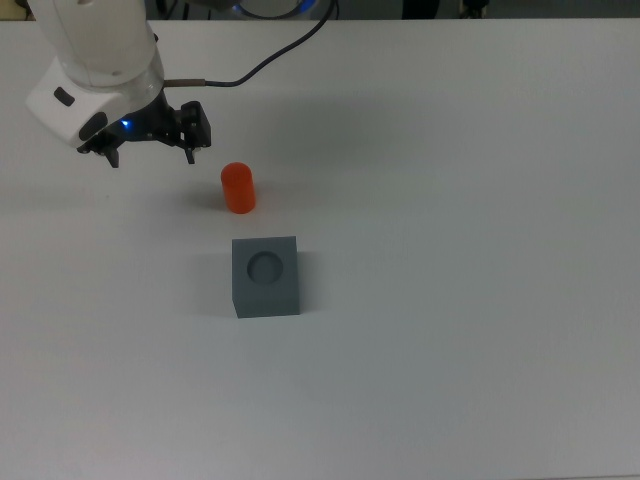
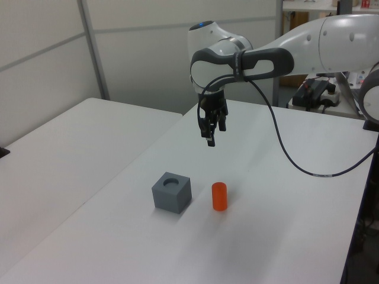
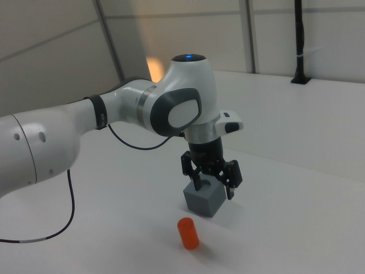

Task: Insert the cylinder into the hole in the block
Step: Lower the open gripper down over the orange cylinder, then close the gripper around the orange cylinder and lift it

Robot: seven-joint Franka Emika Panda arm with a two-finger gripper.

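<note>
Top view, claw: the gripper [image 1: 150, 155] hangs above the table, its two black fingers spread apart with nothing between them (a small blue light glows on the wrist).
Left view, claw: the gripper [image 2: 211, 131] points down, well above the tabletop, clear of both objects.
Right view, claw: the gripper [image 3: 214, 188] shows both fingers parted, in front of the grey block.
Cylinder: the cylinder [image 1: 238, 188] stands upright on the table, below and to the right of the claw in the top view; also seen at [image 2: 219, 196] and [image 3: 187, 233].
Block: the block [image 1: 266, 276] sits just beyond the cylinder, apart from it, hole up and unfilled [image 2: 172, 191] [image 3: 203, 199].
Arm: the white arm [image 2: 308, 41] reaches in from the left view's right, a black cable [image 2: 284, 148] trailing.
Surface: white table [image 1: 480, 300].
</note>
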